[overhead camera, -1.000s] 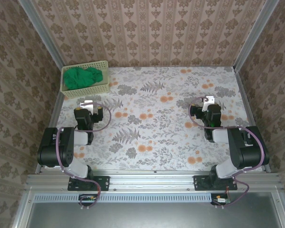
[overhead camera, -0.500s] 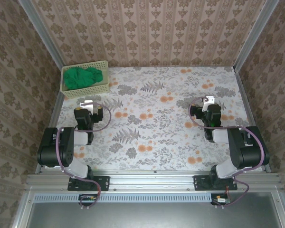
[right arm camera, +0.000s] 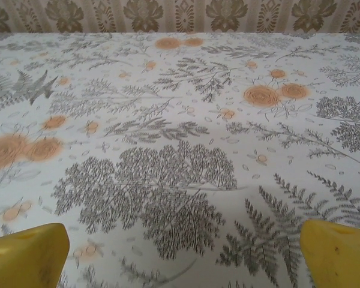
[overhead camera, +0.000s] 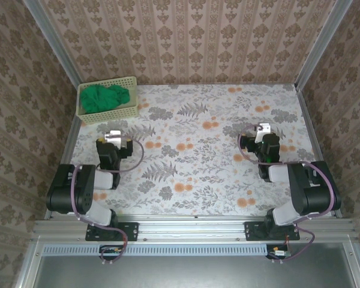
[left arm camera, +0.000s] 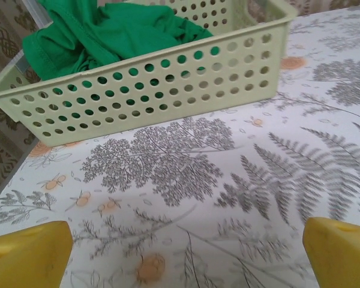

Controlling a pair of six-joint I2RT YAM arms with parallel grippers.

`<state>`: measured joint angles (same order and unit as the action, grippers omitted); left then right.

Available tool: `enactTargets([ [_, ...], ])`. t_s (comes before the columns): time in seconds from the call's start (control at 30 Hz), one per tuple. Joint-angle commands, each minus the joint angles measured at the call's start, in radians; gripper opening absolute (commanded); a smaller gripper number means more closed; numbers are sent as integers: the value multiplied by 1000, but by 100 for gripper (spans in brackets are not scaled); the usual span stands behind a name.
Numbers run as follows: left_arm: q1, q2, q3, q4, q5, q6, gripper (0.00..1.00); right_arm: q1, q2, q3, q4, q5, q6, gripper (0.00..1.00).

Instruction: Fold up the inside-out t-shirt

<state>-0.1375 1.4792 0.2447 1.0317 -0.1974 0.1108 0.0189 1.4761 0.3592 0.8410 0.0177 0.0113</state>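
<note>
The inside-out t-shirt (overhead camera: 104, 98) is a bright green crumpled heap lying in a pale yellow-green basket (overhead camera: 111, 112) at the table's far left corner. In the left wrist view the t-shirt (left arm camera: 108, 30) spills over the rim of the perforated basket (left arm camera: 168, 84) just ahead. My left gripper (overhead camera: 113, 137) hovers a short way in front of the basket, open, with its yellow fingertips (left arm camera: 27, 255) wide apart and nothing between them. My right gripper (overhead camera: 262, 129) stands open over the right side of the table, yellow fingertips (right arm camera: 339, 249) spread above bare cloth.
A flowered tablecloth (overhead camera: 192, 150) covers the table. Patterned walls close in the back and both sides, with metal rails along the left and right edges (overhead camera: 306, 120). The basket stands against the left rail.
My left gripper has shifted slightly to the right and nearer. The right arm has barely moved. The t-shirt and basket are where they were.
</note>
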Motion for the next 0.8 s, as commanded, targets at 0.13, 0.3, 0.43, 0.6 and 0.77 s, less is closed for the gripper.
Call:
enactTargets([
  [0.13, -177, -391, 115, -357, -231, 72, 100, 20, -357, 66, -356, -51, -4, 100],
  [0.3, -174, -491, 371, -808, -234, -187, 100, 20, -542, 210, -661, 40, 203, 100],
  [0.43, -148, -405, 624, -1240, -365, -489, 100, 8, -549, 377, -944, 118, 362, 100],
  [0.6, -17, -321, 739, -1413, -185, -618, 100, -4, -488, 464, -1084, 75, 427, 100],
  [0.77, 77, -259, 754, -1280, -15, -609, 100, -34, -468, 452, -1046, -63, 475, 100],
])
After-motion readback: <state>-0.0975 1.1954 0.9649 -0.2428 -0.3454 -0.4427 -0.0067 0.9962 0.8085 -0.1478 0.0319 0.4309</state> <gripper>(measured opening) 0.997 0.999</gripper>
